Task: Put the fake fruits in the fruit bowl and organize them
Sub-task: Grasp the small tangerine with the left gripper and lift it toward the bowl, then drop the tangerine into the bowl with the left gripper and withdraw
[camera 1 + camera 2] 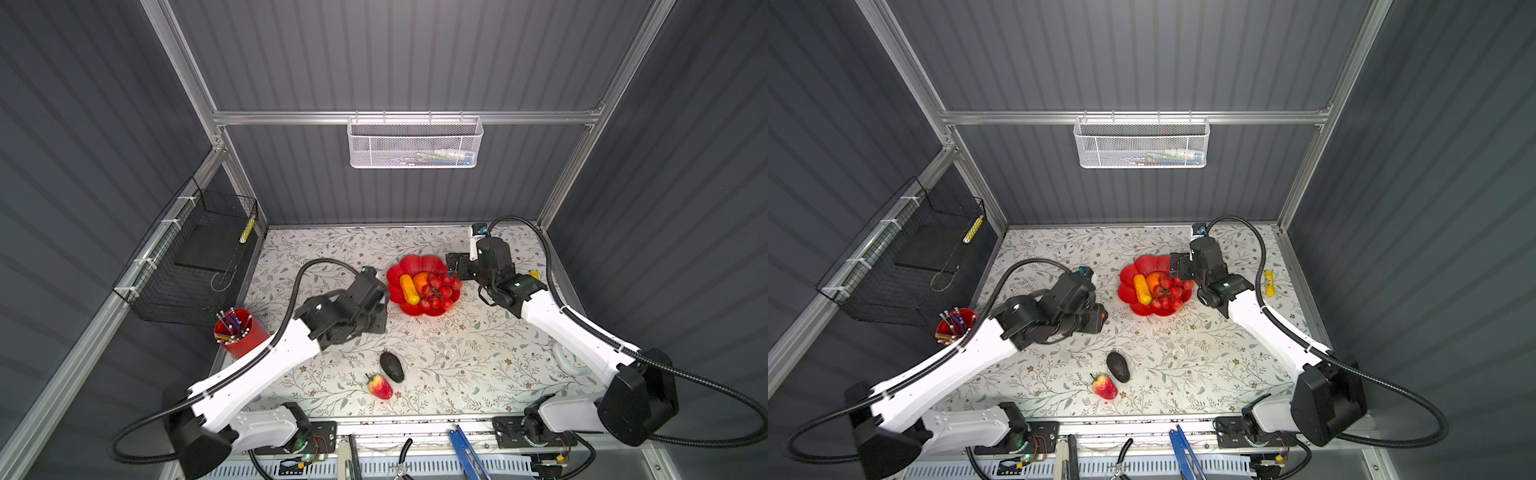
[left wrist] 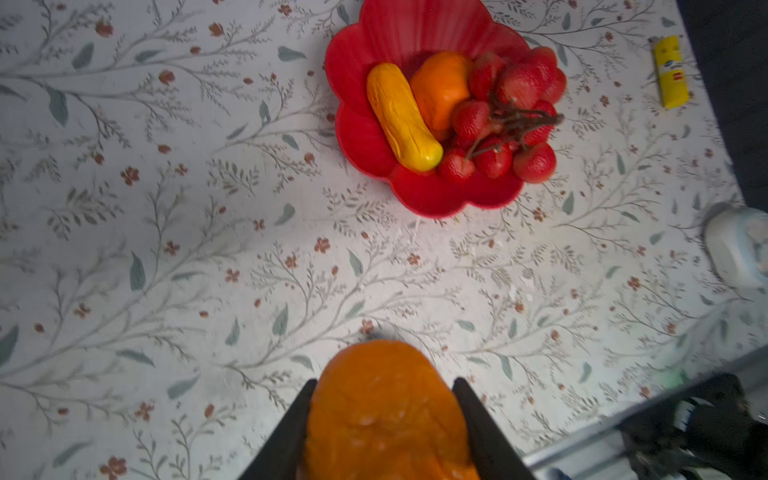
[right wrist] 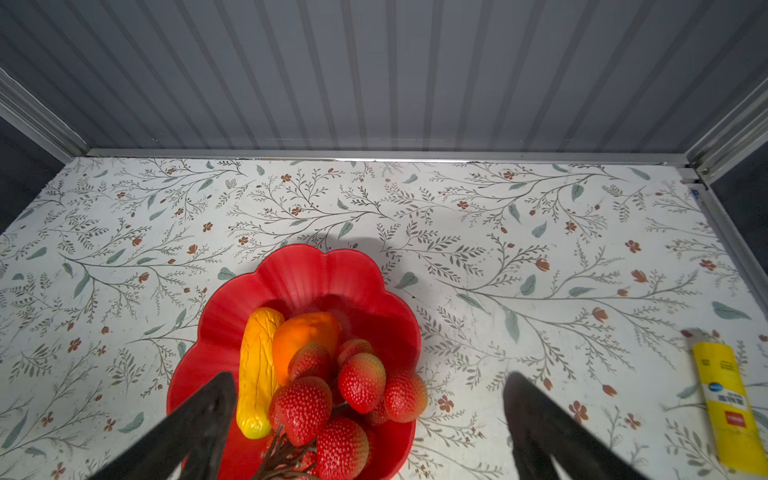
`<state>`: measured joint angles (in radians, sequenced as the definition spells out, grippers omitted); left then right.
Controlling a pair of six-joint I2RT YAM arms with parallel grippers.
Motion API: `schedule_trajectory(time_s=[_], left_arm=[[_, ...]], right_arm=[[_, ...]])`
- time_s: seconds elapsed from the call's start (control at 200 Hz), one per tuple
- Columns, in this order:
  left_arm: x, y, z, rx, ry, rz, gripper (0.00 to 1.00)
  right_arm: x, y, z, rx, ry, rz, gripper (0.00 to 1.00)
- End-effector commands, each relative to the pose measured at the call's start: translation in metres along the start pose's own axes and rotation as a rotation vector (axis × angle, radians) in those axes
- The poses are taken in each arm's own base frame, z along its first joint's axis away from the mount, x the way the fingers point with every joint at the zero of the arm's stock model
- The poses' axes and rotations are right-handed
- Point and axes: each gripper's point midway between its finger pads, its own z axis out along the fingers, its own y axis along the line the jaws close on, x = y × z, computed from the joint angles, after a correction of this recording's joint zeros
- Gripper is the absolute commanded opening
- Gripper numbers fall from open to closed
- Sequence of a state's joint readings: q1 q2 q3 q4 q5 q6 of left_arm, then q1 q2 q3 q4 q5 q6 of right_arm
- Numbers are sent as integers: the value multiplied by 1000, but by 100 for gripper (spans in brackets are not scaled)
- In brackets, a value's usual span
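The red flower-shaped fruit bowl (image 1: 415,262) (image 2: 374,25) holds a yellow oblong fruit (image 1: 408,289) (image 3: 257,374), an orange fruit (image 2: 440,87) and a red strawberry bunch (image 1: 440,291) (image 3: 332,399). My left gripper (image 2: 384,382) (image 1: 1100,318) is shut on another orange fruit (image 2: 386,415), held above the table left of and nearer than the bowl. My right gripper (image 3: 370,376) (image 1: 455,266) hangs open over the bowl's right edge, nothing between its fingers. A dark avocado (image 1: 392,366) and a red strawberry (image 1: 380,386) lie side by side near the table's front.
A red pen cup (image 1: 239,332) stands at the left edge beside a black wire basket (image 1: 195,257). A small yellow tube (image 1: 1269,283) lies at the right edge, with a white round object (image 1: 571,359) nearer the front. A white mesh basket (image 1: 415,143) hangs on the back wall.
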<state>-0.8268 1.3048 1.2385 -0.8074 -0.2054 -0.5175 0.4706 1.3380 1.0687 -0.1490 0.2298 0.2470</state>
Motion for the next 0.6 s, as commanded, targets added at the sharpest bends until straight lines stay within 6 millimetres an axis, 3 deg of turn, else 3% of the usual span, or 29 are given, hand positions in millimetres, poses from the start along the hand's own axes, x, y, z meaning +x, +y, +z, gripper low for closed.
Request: schedule_trajectory(time_s=[0.0, 0.1, 0.24, 0.39, 0.595], left_arm=[[-58, -30, 29, 104, -93, 169, 41], [-98, -34, 64, 104, -95, 195, 41], [-133, -27, 116, 92, -92, 190, 42], [-149, -32, 169, 101, -96, 198, 42], [-164, -33, 221, 84, -172, 171, 43]], right_arm=[[2, -6, -17, -8, -7, 28, 99], [10, -13, -28, 1, 4, 35, 99], [23, -20, -37, 3, 21, 58, 99], [30, -27, -41, 22, 29, 61, 99], [29, -30, -42, 27, 30, 53, 99]])
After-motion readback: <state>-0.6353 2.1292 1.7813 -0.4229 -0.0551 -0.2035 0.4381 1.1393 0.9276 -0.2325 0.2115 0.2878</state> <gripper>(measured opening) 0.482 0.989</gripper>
